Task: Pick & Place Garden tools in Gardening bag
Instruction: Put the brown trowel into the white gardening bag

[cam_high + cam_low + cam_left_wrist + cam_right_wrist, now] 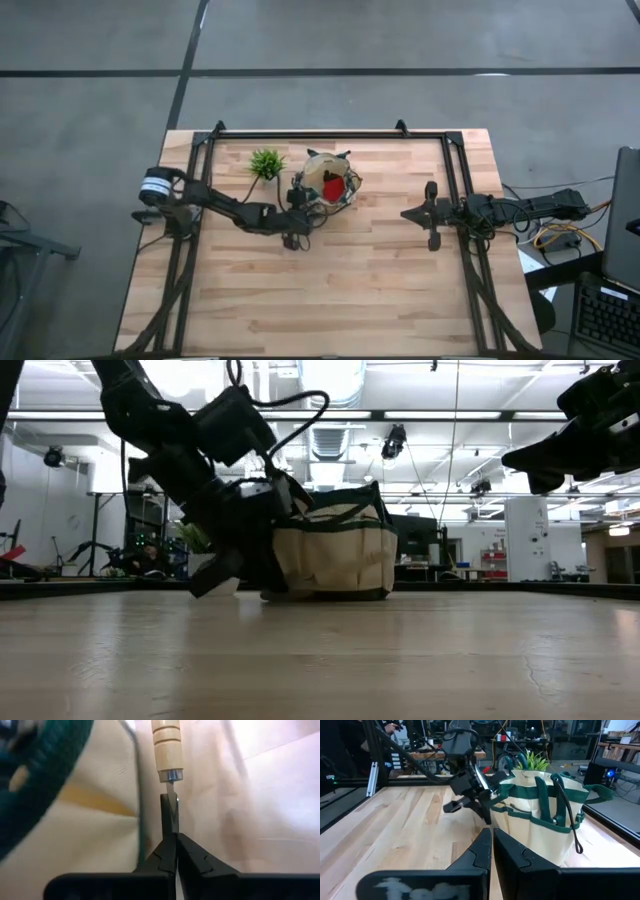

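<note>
Trowel (167, 750) shank pinched in left hand (170, 817), against gardening bag (90, 827) wall

One camera looks straight down on my table (330, 290); another sits level at tabletop height. My wrist cameras look forward, the left one tight against the bag (90, 830), which all views share.

We see the left arm stretched across the table from its left edge toward the middle, its wrist pitched steeply down, the left gripper (171, 845) low and its fingers (162, 855) pressed together. The right arm waits near the table's right edge, held high, the right gripper (492, 842) pointing toward the middle, fingers (480, 851) closed with nothing between them.
</note>
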Tool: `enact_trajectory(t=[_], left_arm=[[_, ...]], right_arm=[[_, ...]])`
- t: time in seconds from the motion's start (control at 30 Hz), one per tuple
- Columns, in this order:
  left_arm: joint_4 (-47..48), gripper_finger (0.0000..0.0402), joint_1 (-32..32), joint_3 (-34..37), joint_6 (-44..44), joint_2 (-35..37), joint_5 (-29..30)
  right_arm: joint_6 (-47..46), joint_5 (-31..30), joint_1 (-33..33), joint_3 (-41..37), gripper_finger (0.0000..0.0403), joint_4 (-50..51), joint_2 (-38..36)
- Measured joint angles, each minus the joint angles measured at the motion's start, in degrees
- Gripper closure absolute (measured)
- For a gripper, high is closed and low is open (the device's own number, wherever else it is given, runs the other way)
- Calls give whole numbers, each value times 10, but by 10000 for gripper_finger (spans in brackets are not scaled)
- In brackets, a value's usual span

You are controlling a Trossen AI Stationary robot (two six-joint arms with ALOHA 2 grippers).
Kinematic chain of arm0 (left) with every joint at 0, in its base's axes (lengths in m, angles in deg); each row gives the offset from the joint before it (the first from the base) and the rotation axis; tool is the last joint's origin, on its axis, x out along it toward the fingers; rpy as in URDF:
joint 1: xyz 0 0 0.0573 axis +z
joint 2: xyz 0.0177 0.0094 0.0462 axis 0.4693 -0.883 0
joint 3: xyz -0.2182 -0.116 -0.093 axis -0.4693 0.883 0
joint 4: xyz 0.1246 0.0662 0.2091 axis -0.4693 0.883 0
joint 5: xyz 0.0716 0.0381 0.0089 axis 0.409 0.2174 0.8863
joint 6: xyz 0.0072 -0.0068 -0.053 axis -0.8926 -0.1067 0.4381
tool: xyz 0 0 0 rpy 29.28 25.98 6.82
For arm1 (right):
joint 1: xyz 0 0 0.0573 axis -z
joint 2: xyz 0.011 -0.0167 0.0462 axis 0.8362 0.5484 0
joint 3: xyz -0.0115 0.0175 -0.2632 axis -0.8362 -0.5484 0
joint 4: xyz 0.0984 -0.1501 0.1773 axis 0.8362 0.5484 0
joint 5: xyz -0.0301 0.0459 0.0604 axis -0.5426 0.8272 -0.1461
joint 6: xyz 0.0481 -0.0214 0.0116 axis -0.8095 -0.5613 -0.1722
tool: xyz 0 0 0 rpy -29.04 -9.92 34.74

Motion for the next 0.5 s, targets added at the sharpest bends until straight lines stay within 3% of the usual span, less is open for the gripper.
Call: enact_trajectory(t=[0.5], left_arm=[[52, 397, -66, 5, 24, 94, -12]], right_arm=[[-1, 0, 0, 0, 390, 0, 0]])
